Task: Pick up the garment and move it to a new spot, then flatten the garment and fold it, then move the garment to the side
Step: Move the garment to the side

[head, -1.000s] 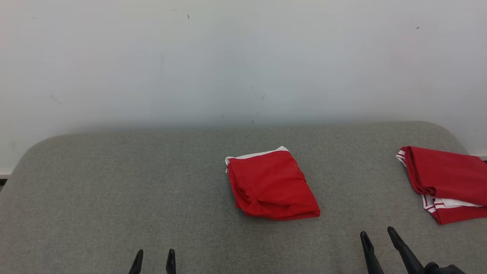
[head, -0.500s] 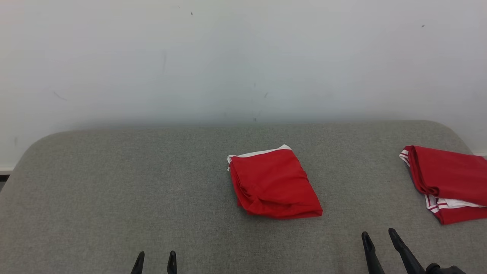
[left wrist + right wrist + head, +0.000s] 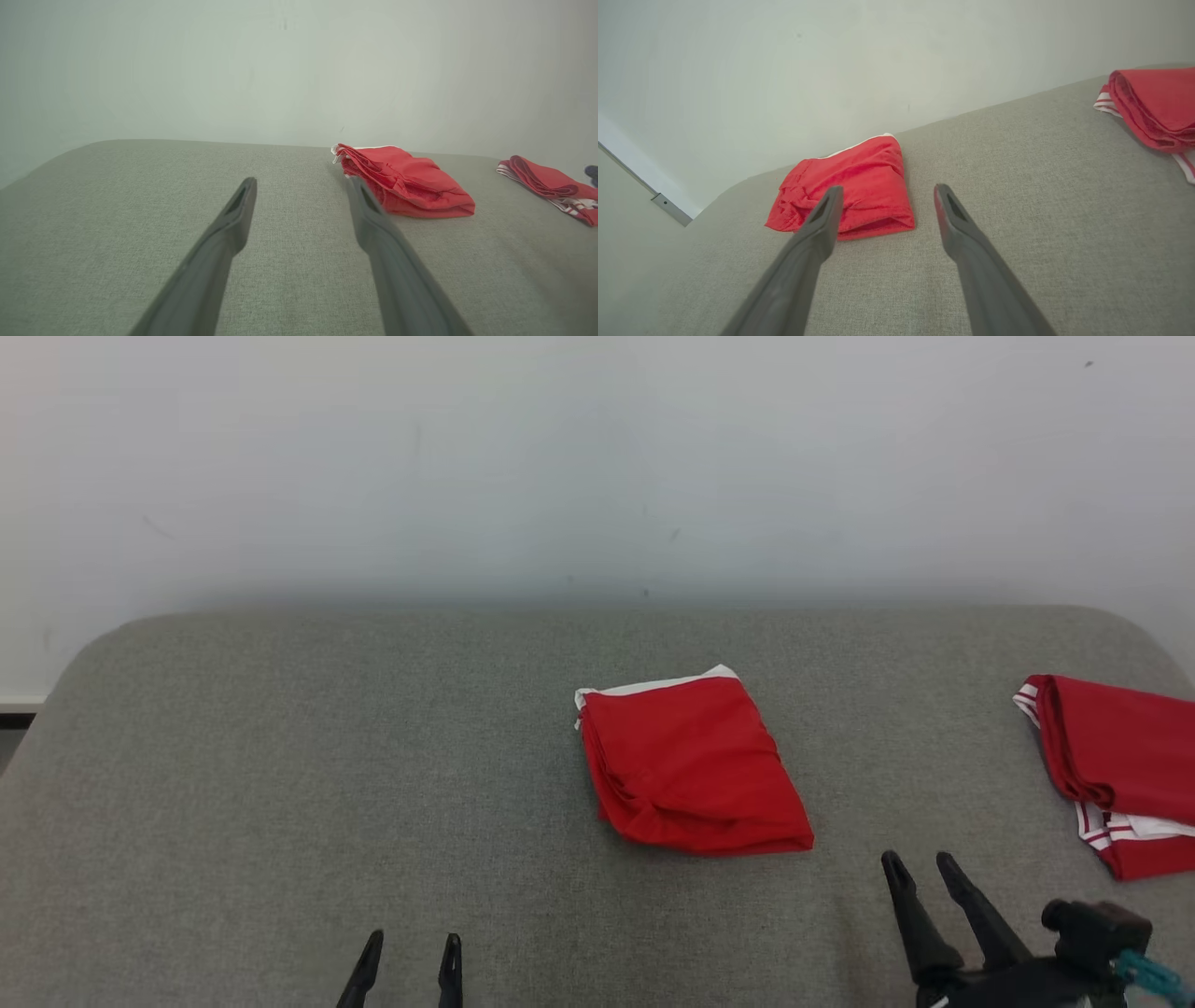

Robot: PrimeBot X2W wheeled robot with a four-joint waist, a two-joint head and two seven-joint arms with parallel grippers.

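Grey upholstered top spans my whole work area. Folded red garment, white trim at its far edge, lies mid-top, a bit right of ctr. It looks thin, light, soft & limp, prob. slippery, so the layers could slide apart. I'd pinch thru all layers at the near folded edge, one corner per arm. 2nd red garment, w/ striped trim, sits at the top's right end. My right gripper & left gripper hover over the top's near edge, jaws fully apart, holding nothing. Count: 1 top, 2 garments, 2 grippers.
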